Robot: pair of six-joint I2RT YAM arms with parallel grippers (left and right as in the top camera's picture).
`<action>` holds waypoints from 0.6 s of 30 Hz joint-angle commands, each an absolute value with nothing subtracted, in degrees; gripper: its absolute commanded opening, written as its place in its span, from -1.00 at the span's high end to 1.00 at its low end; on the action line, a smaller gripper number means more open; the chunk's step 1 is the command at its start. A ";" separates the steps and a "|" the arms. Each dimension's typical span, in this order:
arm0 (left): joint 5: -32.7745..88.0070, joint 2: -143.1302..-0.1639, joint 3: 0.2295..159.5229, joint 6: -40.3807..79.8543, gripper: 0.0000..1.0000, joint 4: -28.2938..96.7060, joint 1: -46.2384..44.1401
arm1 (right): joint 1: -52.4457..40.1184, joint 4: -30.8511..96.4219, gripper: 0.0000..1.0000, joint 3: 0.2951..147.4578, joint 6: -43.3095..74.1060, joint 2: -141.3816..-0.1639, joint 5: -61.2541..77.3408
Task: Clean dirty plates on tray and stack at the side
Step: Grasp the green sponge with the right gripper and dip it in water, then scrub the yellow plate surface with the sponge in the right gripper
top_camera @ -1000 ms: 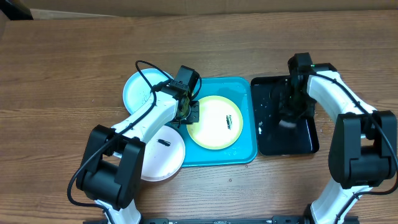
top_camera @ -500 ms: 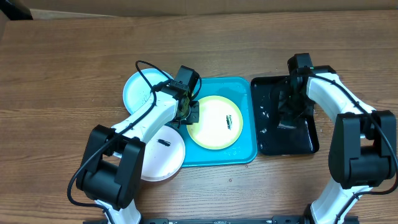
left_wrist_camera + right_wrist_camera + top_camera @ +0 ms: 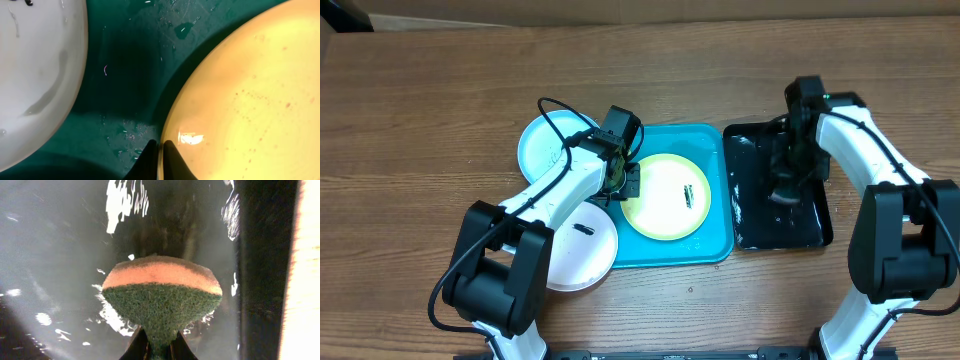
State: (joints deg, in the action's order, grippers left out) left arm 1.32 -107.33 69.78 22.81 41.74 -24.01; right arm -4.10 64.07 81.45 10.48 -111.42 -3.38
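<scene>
At the table's centre sits the large turquoise plastic tray [image 3: 716, 150], with the round yellow-green plastic plate [image 3: 665, 197] lying inside it. The left gripper [image 3: 160, 150] pinches that plate's rim at its nine o'clock edge. The light blue plate [image 3: 545, 145] lies at the tray's ten o'clock and the white plate [image 3: 582, 245] at its eight. At three o'clock, over the glossy black tray [image 3: 810, 228], the right gripper [image 3: 159, 341] clamps a green-and-orange scrubbing sponge [image 3: 162, 297].
</scene>
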 commanded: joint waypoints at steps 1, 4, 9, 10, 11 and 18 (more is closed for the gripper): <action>0.89 -108.47 69.47 24.97 0.87 41.69 -24.40 | -5.23 64.88 0.93 83.88 10.68 -111.13 -3.31; 0.86 -108.68 69.47 24.97 0.90 41.65 -24.40 | -6.15 65.23 0.93 83.81 10.66 -111.13 -3.36; 0.89 -110.21 69.47 24.95 0.65 41.12 -24.40 | -6.83 65.19 0.93 83.64 10.66 -111.13 -3.36; 0.91 -110.76 69.47 24.95 0.65 41.04 -24.40 | -6.81 65.34 0.93 83.64 10.66 -111.13 -3.36; 0.93 -111.31 69.47 24.95 0.66 40.88 -24.40 | -6.81 65.47 0.93 83.64 10.66 -111.13 -3.38; 1.13 -112.29 70.30 24.88 0.92 41.41 -23.51 | -6.68 65.87 0.93 83.92 10.41 -111.11 -5.08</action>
State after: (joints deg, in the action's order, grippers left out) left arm 2.17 -110.17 70.26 24.49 40.56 -23.99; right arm -6.83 65.67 82.59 10.46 -111.42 -3.46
